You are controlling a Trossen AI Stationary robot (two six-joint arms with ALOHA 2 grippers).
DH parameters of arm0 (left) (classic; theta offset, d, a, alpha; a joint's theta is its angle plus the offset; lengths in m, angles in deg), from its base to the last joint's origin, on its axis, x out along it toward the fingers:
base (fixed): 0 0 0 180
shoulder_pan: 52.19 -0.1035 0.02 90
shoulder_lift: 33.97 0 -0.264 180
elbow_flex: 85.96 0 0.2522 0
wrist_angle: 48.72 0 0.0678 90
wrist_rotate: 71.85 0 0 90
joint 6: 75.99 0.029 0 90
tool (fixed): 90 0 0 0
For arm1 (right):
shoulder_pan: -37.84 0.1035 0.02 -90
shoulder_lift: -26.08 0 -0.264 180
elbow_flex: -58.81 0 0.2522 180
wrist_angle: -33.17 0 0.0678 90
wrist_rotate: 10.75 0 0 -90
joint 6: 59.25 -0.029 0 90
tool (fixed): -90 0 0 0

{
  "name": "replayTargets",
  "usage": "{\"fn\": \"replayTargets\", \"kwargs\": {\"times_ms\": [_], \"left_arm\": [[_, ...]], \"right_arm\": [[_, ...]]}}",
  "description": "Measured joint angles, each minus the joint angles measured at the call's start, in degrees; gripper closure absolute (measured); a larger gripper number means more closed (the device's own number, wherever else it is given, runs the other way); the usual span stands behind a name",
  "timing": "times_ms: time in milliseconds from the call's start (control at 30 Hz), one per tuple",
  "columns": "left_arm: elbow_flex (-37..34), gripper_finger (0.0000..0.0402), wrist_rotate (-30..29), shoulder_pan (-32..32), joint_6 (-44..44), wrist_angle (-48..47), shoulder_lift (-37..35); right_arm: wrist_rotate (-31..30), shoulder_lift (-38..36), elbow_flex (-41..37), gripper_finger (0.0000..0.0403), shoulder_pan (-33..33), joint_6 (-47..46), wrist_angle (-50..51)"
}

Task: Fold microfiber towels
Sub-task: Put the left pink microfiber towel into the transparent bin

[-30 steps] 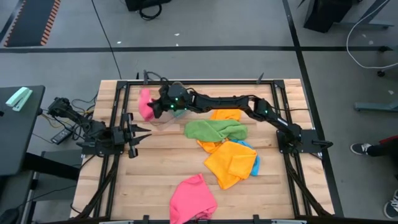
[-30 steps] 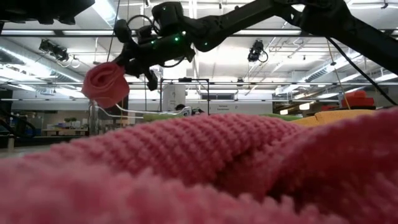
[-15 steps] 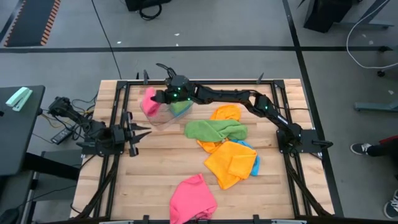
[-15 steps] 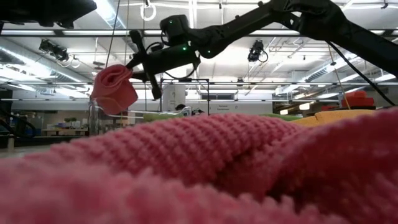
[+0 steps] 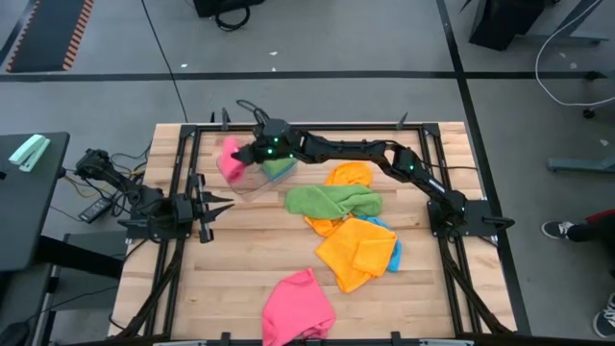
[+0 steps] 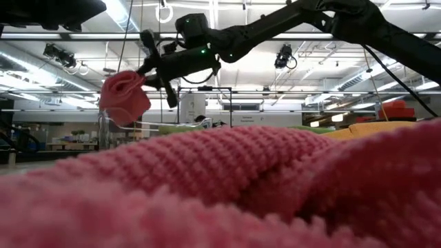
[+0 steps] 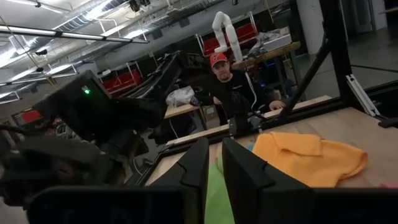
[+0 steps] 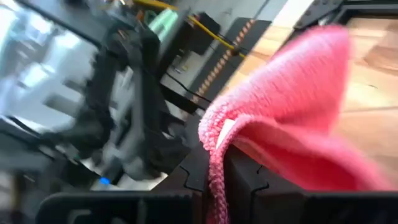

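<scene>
No readable text, labels or numbers anywhere.

The counter point(image 5: 250, 245) is showing pale, matt wood planks with visible grain, framed by dark metal rails. The pink towel point(image 6: 227, 186) lying nearest the low camera is showing a nubby, looped cloth pile, soft and matt. The orange towel point(image 7: 308, 155) is looking like smooth, fine cloth. The right tool point(image 8: 214, 171) is showing matt black plastic fingers, pinching fuzzy pink cloth point(image 8: 292, 112).
</scene>
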State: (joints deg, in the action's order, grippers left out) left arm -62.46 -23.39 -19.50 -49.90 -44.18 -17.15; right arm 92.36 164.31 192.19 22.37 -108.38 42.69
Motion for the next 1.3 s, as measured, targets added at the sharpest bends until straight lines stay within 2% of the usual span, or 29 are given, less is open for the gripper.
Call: {"fn": "replayTargets", "kwargs": {"times_ms": [500,800,1133,1300], "left_arm": [[0.0,0.0355,-0.02,0.0,-2.48,-1.65,0.0],[0.0,0.0356,-0.02,-0.02,-2.54,-1.64,0.0],[0.0,0.0361,-0.02,-0.02,-2.54,-1.92,0.0],[0.0,0.0358,-0.02,-0.02,-2.54,-1.97,0.0]], "right_arm": [[-1.13,0.04,-7.73,0.0361,0.77,6.34,-0.84],[-3.41,0.0,-7.94,0.0361,1.85,7.08,5.74],[-3.92,0.0,-7.94,0.0361,1.8,7.93,6.06],[-2.18,0.0,-7.63,0.0361,1.71,7.77,6.38]]}}
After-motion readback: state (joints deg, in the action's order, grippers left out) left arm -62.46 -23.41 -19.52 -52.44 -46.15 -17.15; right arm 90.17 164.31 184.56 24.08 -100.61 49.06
